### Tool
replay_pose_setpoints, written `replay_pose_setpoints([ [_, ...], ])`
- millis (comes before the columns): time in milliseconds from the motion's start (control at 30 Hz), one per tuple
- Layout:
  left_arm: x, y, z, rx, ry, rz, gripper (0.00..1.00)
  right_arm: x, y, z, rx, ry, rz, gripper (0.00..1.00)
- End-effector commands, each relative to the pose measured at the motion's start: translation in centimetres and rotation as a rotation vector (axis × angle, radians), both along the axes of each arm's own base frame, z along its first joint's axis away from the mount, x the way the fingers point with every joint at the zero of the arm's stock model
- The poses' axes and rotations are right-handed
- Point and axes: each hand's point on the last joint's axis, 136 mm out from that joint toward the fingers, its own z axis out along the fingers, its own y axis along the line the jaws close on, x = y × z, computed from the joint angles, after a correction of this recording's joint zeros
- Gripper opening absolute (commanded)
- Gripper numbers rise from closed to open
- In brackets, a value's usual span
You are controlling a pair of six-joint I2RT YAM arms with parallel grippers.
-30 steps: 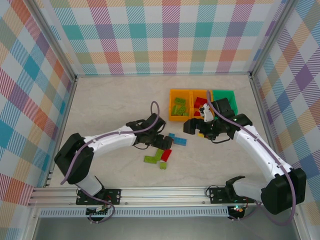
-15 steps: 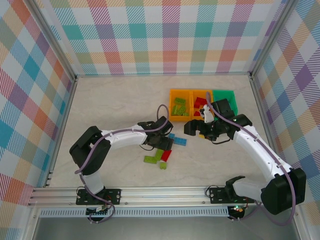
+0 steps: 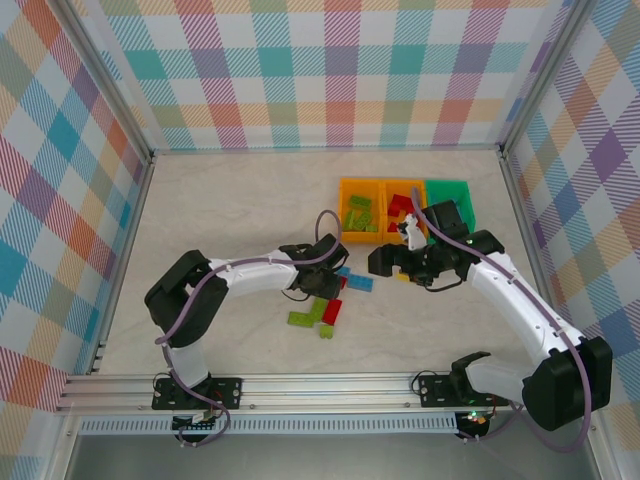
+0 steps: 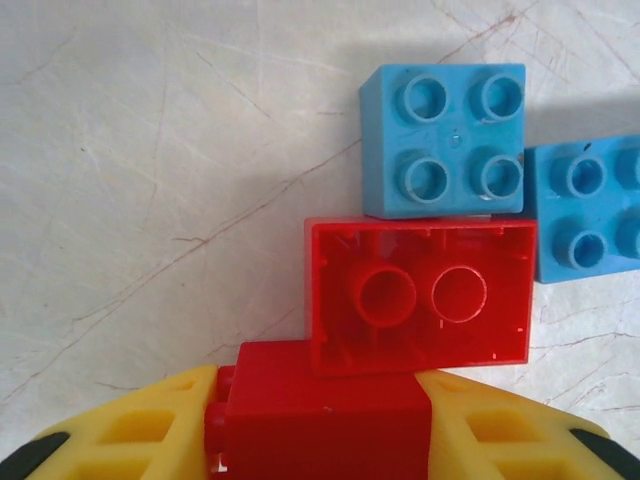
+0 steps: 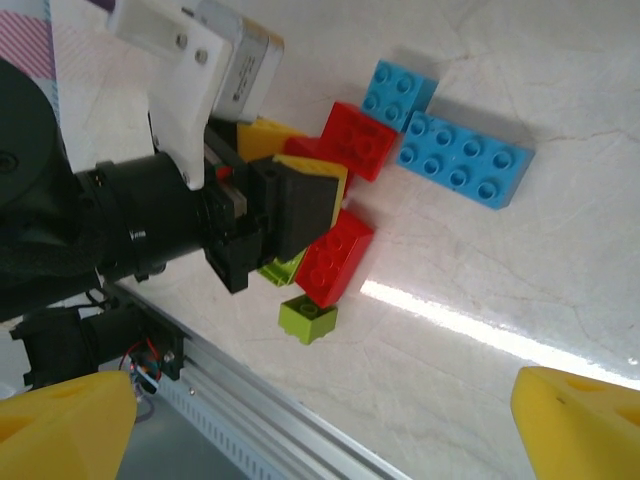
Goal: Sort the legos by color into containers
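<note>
The left hand (image 4: 320, 400) is closed on a red brick (image 4: 325, 440), which is pinched between the yellow fingers just beside an upturned red brick (image 4: 420, 295) and a light blue brick (image 4: 445, 140) on the tabletop (image 4: 150, 150). Over the last second the left arm has been folded inward and the hand brought onto the loose legos (image 3: 318, 312). A pick is judged to be under way, and carriage to the middle orange container (image 3: 405, 182), where red pieces lie, is still owed. The right hand (image 5: 325, 425) is held wide open and empty.
</note>
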Motion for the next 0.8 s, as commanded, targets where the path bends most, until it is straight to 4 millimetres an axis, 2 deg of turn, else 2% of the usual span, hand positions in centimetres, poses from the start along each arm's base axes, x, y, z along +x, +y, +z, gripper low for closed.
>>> replay_pose_setpoints([
  [0, 0.6, -0.4, 3.5, -0.046, -0.089, -0.008, 0.33, -1.6, 0.6, 1.2, 0.055, 0.010, 0.067, 0.97],
  [133, 1.4, -1.6, 8.6, -0.143, -0.186, -0.021, 0.28, -0.3, -0.1, 3.2, 0.046, -0.115, -0.001, 0.98],
  [200, 1.8, -2.7, 10.8, -0.202, -0.230, -0.035, 0.27, 0.7, -1.2, 4.2, 0.013, -0.226, -0.065, 0.99],
  [333, 3.9, -6.3, 14.3, -0.316, -0.299, -0.074, 0.27, 1.9, -4.9, 6.0, -0.093, -0.424, -0.245, 0.99],
  [367, 4.4, -7.4, 14.6, -0.327, -0.305, -0.093, 0.27, 1.9, -5.7, 6.5, -0.105, -0.462, -0.279, 0.99],
  [400, 5.6, -9.0, 16.1, -0.374, -0.353, -0.108, 0.27, 1.8, -6.2, 6.8, -0.113, -0.486, -0.305, 0.99],
  [567, 11.2, -15.4, 17.7, -0.399, -0.490, -0.172, 0.27, 0.7, -7.5, 7.3, -0.116, -0.526, -0.357, 1.00],
  [667, 14.8, -18.1, 16.9, -0.339, -0.545, -0.177, 0.30, 0.1, -7.7, 7.1, -0.119, -0.511, -0.351, 1.00],
  [767, 17.2, -20.1, 15.3, -0.310, -0.545, -0.184, 0.36, -0.4, -8.1, 7.2, -0.135, -0.520, -0.350, 1.00],
])
